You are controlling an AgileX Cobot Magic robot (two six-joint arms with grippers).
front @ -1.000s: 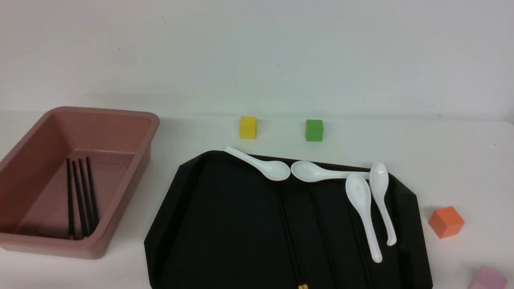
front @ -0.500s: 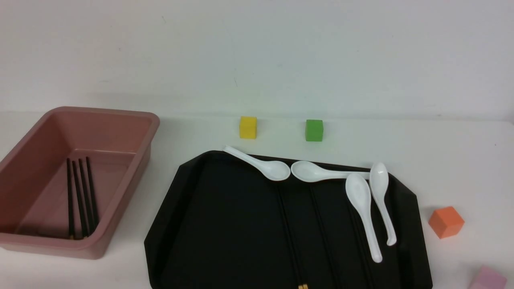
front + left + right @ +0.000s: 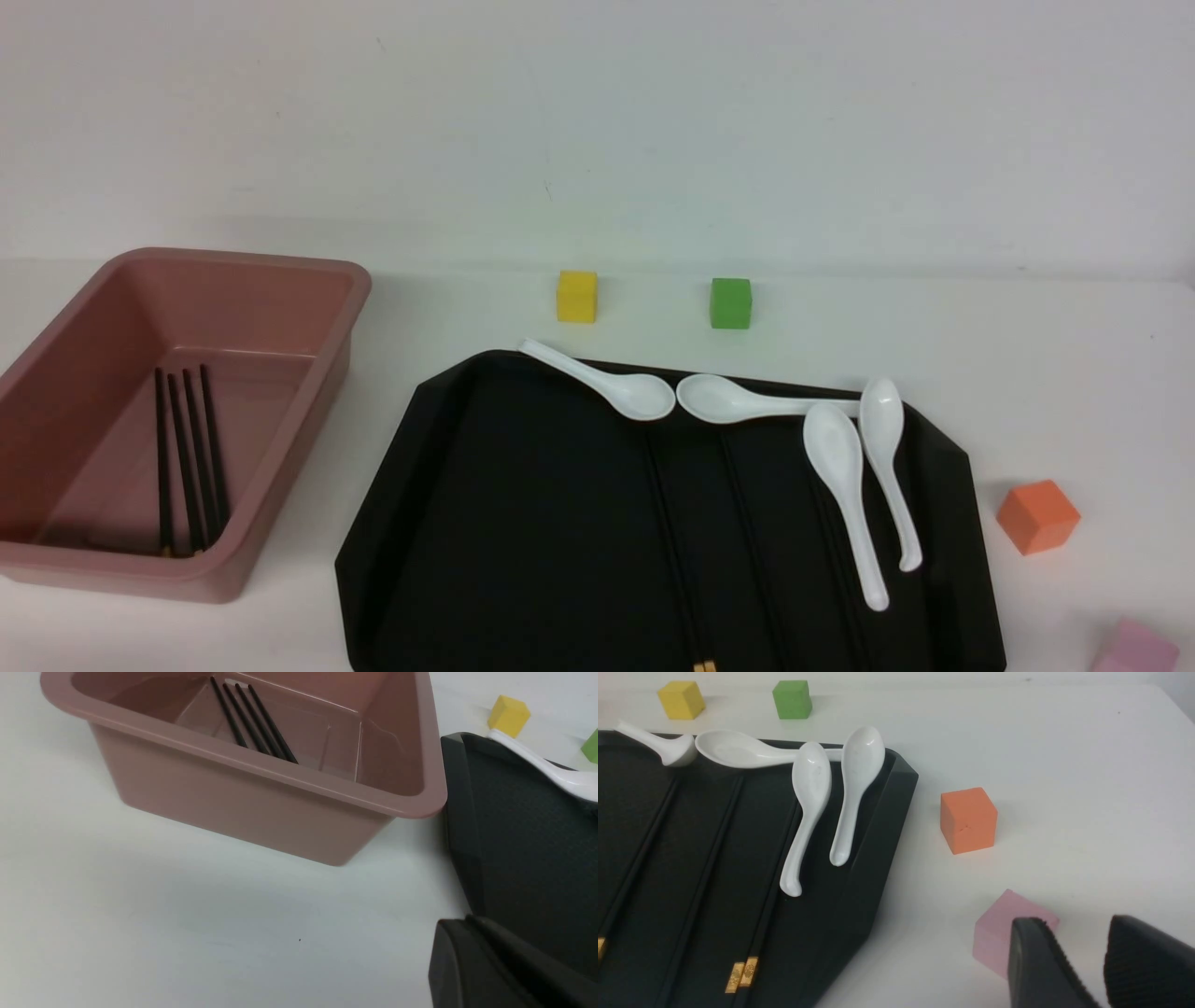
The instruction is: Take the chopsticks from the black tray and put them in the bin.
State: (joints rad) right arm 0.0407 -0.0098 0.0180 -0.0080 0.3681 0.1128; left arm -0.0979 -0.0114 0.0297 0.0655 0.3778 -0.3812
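Nothing moved, left gripper (image 3: 486, 961) low beside bin (image 3: 261, 798), jaws seemingly together, right gripper (image 3: 1083, 966) jaws narrowly parted

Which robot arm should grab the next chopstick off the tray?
Probably the right: the right gripper sits open beside the black tray, near the remaining chopsticks. The left gripper is shut, by the bin.

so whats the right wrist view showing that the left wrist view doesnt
Only the right wrist view shows the orange cube, pink cube, gold-capped chopsticks on the tray and right gripper. Only the left wrist view shows the bin holding four chopsticks. Both show the black tray, yellow cube and green cube.
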